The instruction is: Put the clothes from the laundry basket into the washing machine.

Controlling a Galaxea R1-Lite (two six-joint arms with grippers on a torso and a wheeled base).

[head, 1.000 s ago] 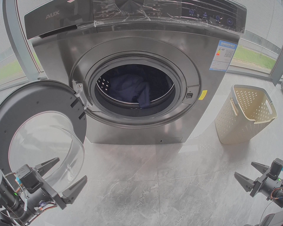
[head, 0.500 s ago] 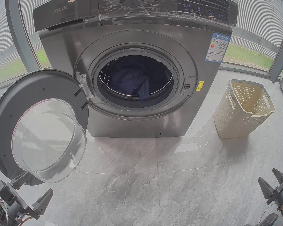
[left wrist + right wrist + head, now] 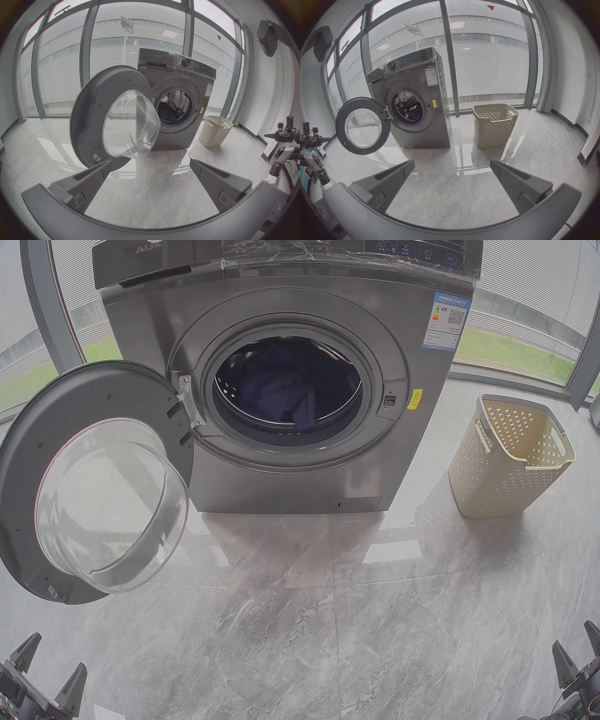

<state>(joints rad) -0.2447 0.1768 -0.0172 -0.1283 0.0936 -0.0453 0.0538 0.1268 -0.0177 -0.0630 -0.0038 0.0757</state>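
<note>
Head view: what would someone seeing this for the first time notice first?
The grey washing machine at the centre, its round door swung wide open to the robot's left, with dark blue clothes lying inside. To its right on the floor stands the cream laundry basket, its perforated inner walls showing. Both the left gripper and right gripper hang open low at the near corners.

Daylight thru windows (image 3: 490, 62), floor (image 3: 390, 551) glare, fisheye edges, drum (image 3: 226, 385) prob. dim
</note>
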